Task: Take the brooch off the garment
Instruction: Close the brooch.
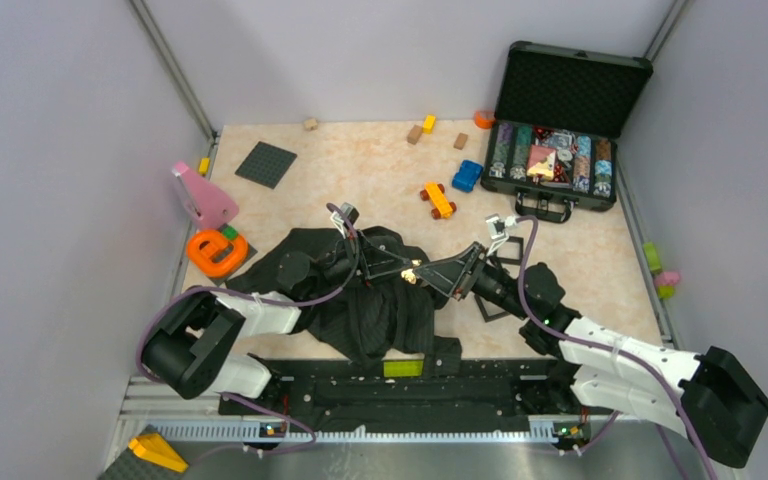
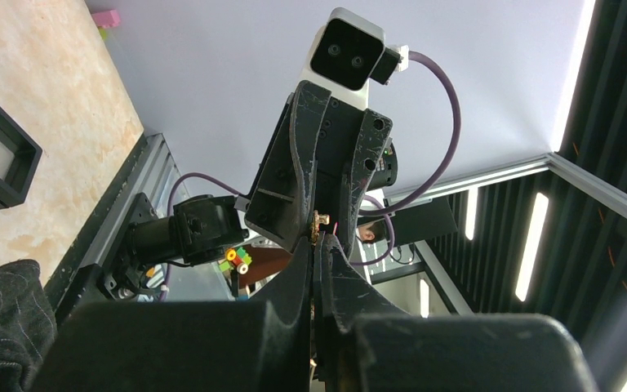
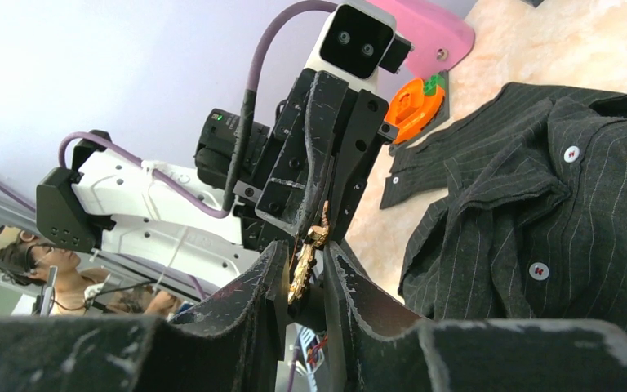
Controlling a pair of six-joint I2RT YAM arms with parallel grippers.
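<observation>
The garment (image 1: pixel 360 310) is a dark pinstriped shirt with white buttons, crumpled on the table's near middle; it also fills the right of the right wrist view (image 3: pixel 555 212). Above it my two grippers meet tip to tip. The brooch (image 1: pixel 412 272), small and gold, is between them. My left gripper (image 2: pixel 318 245) is shut, with gold (image 2: pixel 320 219) showing at its fingertips. In the right wrist view the brooch (image 3: pixel 304 265) hangs from the left gripper's tips (image 3: pixel 324 208), in the air beside the cloth. My right gripper (image 3: pixel 306 243) has its jaws narrowly apart around the brooch, with a slit showing.
An open black case (image 1: pixel 560 130) of chips stands at the back right. Black square frames (image 1: pixel 505 250) lie by the right arm. An orange toy car (image 1: pixel 438 200), a blue car (image 1: pixel 467 176), a pink piece (image 1: pixel 203 197), an orange ring (image 1: pixel 217 252) and a grey baseplate (image 1: pixel 265 163) lie behind the shirt.
</observation>
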